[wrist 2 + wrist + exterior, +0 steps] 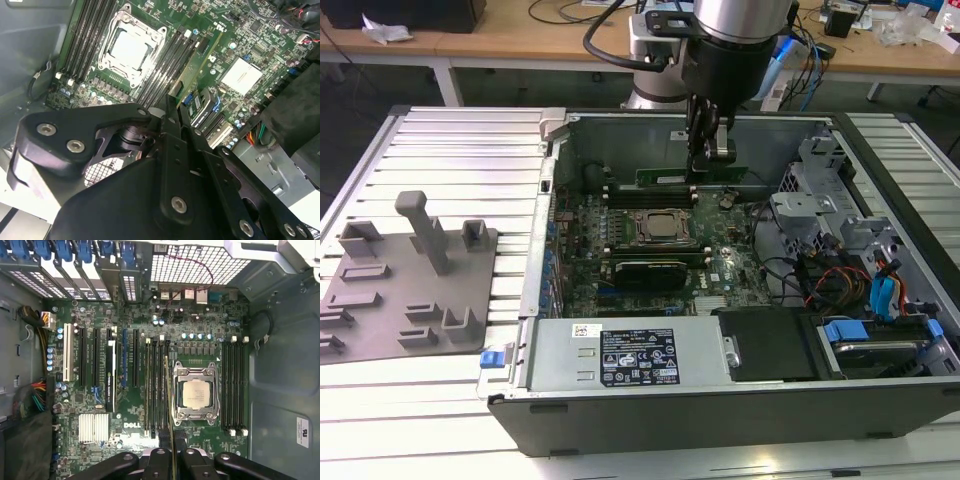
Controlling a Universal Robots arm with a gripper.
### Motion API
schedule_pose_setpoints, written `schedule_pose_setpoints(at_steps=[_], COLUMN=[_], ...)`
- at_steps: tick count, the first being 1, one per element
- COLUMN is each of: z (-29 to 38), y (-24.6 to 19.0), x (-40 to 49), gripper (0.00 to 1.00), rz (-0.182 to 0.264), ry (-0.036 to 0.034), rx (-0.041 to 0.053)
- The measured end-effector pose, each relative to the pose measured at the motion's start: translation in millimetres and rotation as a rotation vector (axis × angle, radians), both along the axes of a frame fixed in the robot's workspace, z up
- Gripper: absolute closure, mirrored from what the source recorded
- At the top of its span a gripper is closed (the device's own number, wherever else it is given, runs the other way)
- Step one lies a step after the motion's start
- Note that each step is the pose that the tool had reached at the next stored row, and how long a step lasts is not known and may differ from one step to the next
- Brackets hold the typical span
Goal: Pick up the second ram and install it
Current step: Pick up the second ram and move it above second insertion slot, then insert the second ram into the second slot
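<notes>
Workshop with a pale slatted worktable (450,150) in front.
Behind it, wooden desks (520,40) strewn with cables (552,10); dark floor (360,90) beneath.

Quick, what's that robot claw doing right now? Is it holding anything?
Gripper: jaws closed, holding the second ram, a thin green stick.

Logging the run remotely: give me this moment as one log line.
tool: shut on second ram | position: inside open case, over memory slots beside processor socket | seated: cannot tell
</notes>
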State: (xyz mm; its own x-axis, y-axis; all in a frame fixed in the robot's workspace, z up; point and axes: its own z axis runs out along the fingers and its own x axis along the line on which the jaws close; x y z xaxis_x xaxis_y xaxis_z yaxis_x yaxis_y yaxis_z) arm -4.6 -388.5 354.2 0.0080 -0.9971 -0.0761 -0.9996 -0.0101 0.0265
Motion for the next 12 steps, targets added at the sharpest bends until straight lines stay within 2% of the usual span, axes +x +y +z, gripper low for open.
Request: schedule_pose_setpoints(at_steps=[12], z=[-0.7], y=[0.0], x=[1.6], gripper=[0.86], rz=[0.0], ry=[0.0], rx=[0.0001])
